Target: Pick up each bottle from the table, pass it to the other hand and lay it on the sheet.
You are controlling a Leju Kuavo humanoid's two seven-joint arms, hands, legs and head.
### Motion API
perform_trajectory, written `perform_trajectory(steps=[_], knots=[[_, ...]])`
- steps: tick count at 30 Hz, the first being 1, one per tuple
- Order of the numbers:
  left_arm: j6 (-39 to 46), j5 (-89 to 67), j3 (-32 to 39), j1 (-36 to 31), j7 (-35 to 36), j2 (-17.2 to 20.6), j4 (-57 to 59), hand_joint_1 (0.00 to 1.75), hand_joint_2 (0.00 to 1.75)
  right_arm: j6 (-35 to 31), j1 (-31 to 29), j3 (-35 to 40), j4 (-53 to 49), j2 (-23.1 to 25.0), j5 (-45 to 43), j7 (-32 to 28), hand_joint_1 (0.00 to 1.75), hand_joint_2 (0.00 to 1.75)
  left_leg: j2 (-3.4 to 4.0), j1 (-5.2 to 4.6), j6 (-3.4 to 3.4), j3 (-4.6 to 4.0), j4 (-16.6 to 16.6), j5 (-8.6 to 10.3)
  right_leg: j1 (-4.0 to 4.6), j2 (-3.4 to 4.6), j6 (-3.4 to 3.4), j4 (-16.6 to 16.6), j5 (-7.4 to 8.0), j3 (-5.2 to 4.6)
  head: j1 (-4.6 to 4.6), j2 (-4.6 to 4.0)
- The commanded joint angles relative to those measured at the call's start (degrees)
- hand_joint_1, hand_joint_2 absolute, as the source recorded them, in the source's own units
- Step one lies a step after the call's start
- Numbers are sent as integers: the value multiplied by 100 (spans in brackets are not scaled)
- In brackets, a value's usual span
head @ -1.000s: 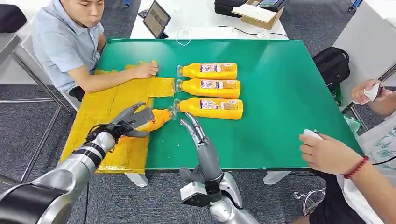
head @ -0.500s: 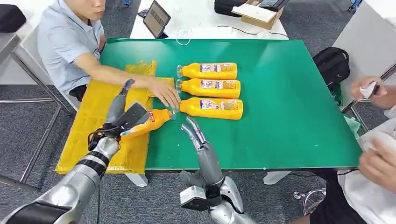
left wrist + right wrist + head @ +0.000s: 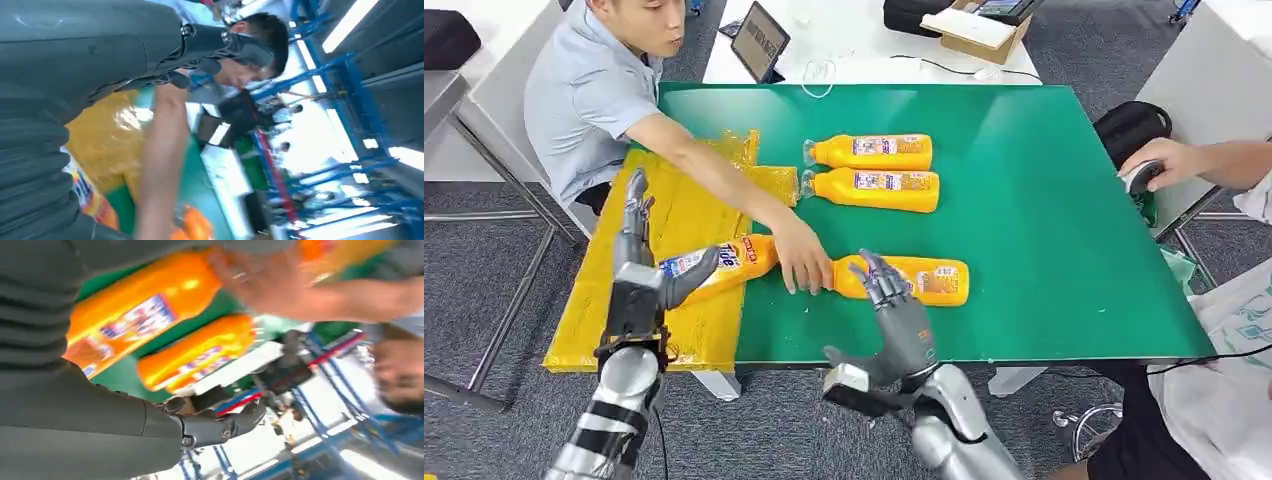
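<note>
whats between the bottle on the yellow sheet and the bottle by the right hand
In the head view, a person's hand lies between the sheet bottle and the nearest table bottle, resting against the latter's neck end.

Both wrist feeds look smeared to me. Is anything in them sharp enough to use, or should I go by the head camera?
Head view: crisp, evenly lit, bottle labels visible. Left wrist view: background and the person's arm blurred, windows blown out. Right wrist view: bottles and the person's hand smeared. Rely on the head view.

Tablet [image 3: 760,40], cardboard box [image 3: 979,32], black backpack [image 3: 1130,130] beyond the green table [image 3: 1044,200].
</note>
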Motion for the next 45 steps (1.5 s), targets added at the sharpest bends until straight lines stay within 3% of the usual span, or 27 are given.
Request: perform_trajectory(steps=[1, 6, 16, 22, 25, 31, 45], knots=[[-153, 496, 63, 581, -91, -169, -946, 0, 175, 150, -727, -463, 1231, -207, 273, 236, 0, 175, 13, 7, -9, 34, 3, -17, 8, 13, -14, -2, -10, 31, 0, 0], [-102, 617, 109, 639, -180, -254, -963, 0, 175, 209, -800, -460, 1442, -214, 476, 494, 0, 175, 0, 8, -7, 17, 0, -6, 9, 2, -9, -3, -5, 15, 0, 0], [211, 441, 23, 510, -270, -224, -598, 0, 175, 370, -1681, -376, 3207, 150, 734, 883, 0, 175, 4, 6, -5, 12, -2, -1, 6, 6, -7, -2, 1, 9, 2, 0], [215, 437, 16, 515, -271, -227, -589, 0, 175, 374, -1717, -377, 3250, 146, 736, 890, 0, 175, -3, 5, -6, 14, -2, 0, 5, -1, -6, -2, -2, 12, 0, 0], [447, -227, -84, 493, 73, -110, -438, 0, 175, 462, -1932, -216, 3646, 103, 1133, 1354, 0, 175, 1, 9, -10, 32, 3, -12, 10, 3, -13, 2, -12, 30, 0, 0], [103, -222, -128, 583, 236, -83, -319, 0, 175, 16, -2040, -241, 3832, -31, 1747, 1930, 0, 175, -4, 6, -7, 24, -3, -4, 6, -1, -9, -3, -5, 23, 0, 0], [-174, -485, -116, 655, 471, 67, -264, 0, 175, 1121, -2280, -496, 4469, -15, 1727, 2158, 0, 175, -9, 9, -9, 39, -4, -4, 10, -11, -12, -6, -8, 37, 0, 0]])
